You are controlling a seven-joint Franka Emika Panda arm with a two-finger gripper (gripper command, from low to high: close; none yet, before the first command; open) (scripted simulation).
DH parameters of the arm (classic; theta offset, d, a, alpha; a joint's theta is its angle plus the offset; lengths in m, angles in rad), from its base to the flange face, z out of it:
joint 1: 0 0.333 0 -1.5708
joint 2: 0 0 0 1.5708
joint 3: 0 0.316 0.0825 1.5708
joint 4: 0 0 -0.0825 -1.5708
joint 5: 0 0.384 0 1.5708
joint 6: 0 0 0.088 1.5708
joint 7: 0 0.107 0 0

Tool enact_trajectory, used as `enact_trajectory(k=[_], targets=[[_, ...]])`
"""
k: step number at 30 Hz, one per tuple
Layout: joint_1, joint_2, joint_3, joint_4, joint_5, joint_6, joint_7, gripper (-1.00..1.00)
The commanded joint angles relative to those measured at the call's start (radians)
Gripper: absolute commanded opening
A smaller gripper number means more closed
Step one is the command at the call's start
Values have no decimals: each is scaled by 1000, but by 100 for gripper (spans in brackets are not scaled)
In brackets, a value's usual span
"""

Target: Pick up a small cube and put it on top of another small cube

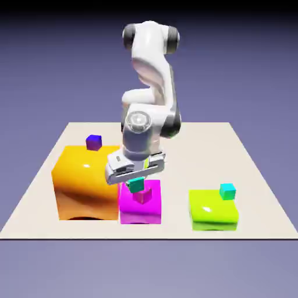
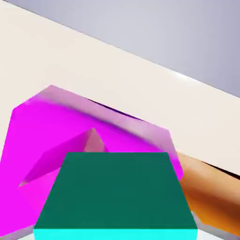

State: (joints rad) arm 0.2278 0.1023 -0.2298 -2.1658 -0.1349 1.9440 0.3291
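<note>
At the centre of the exterior view, the gripper was clamped tight on the small teal cube, carried clear of any surface. Just below it and slightly toward the frame's right sat the small pink cube, resting on the big magenta block. In the hand view the teal cube filled the lower frame, the pink cube peeking from behind its upper left edge, so the descent probably needed a slight sideways correction first.

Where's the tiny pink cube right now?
In the exterior view the tiny pink cube sits on top of the large magenta block, front middle of the table, just under the teal cube held in the gripper.
</note>
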Motion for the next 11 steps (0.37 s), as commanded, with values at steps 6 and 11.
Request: enact_trajectory(k=[6, 11], targets=[[-15, -11, 30, -114, -60, 121, -4, -100], [-16, -8, 30, -118, -61, 127, -3, 100]])
